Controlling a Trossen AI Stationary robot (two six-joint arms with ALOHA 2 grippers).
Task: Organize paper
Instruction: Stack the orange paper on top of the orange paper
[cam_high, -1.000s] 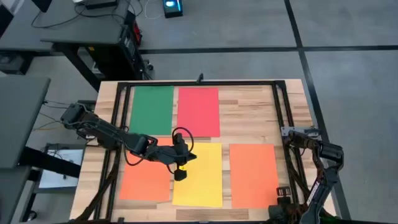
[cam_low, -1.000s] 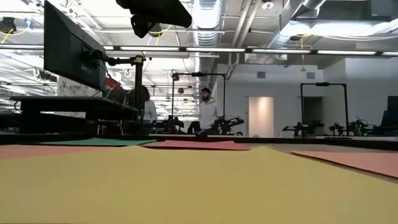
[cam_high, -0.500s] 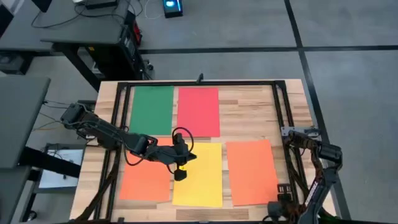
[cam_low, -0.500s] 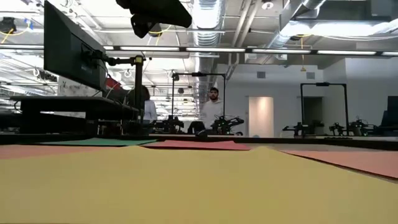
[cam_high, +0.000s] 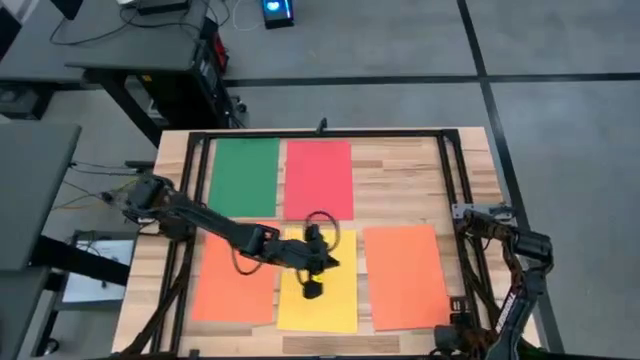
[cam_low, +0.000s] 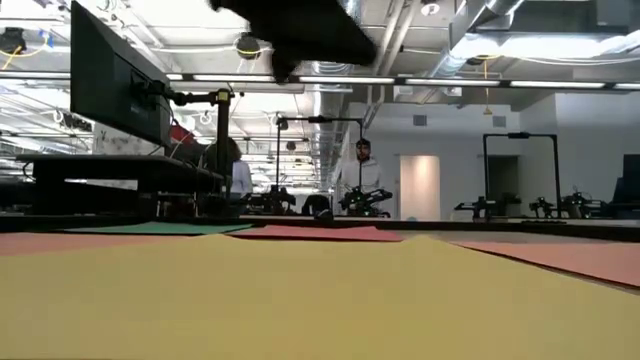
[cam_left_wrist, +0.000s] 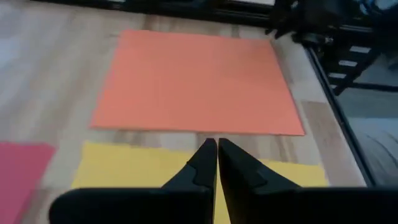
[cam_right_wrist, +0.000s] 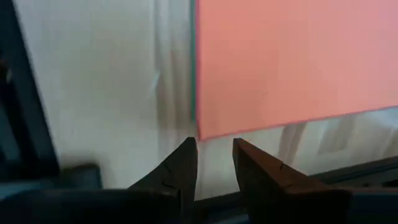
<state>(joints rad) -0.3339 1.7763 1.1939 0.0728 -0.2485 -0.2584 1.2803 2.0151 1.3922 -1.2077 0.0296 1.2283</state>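
Observation:
Five sheets of paper lie flat on the wooden table: green (cam_high: 245, 178) and pink-red (cam_high: 320, 178) at the far side, orange (cam_high: 235, 283), yellow (cam_high: 318, 300) and a second orange (cam_high: 405, 275) at the near side. My left gripper (cam_high: 313, 290) is shut and hangs above the yellow sheet (cam_left_wrist: 124, 168), well clear of the table in the low view (cam_low: 300, 30). It faces the right orange sheet (cam_left_wrist: 196, 81). My right gripper (cam_right_wrist: 214, 146) is open at the table's near right. Its fingertips stand just off that sheet's near right corner (cam_right_wrist: 202, 132).
A black metal frame (cam_high: 455, 190) runs around the work area on the table. The right arm's base (cam_high: 500, 225) stands at the right edge. Bare wood (cam_high: 400, 180) shows right of the pink-red sheet. People stand far back in the room (cam_low: 362, 175).
My left gripper has swung toward the table's right edge and a little nearer, staying above the yellow sheet. The right orange sheet has slid a little toward the table's left and turned slightly, still flat.

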